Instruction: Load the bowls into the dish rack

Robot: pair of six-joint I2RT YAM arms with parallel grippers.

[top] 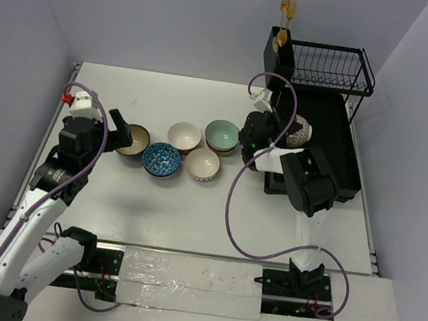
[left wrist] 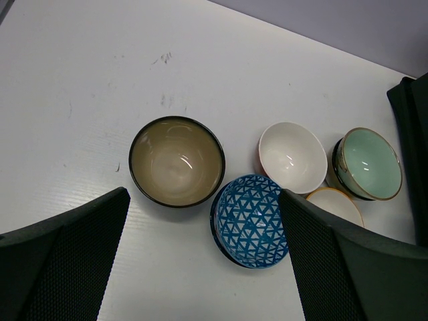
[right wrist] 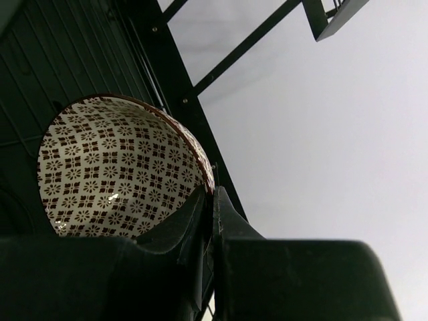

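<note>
L claw [left wrist: 204, 194] is hanging wide open, tan bowl [left wrist: 176, 160] just ahead of it and blue bowl [left wrist: 251, 221] by its R finger, which is half-hiding an orange-rimmed bowl [left wrist: 334, 202]. R claw [right wrist: 212, 194] is pinching the rim of the patterned bowl [right wrist: 120, 167] against the dish rack [top: 336, 159]; can't tell if they're touching.

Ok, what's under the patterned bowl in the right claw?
The patterned bowl, pinched at its rim by the right claw, is over the black ribbed tray of the dish rack. The spot directly beneath is covered by the bowl and the arm.
</note>
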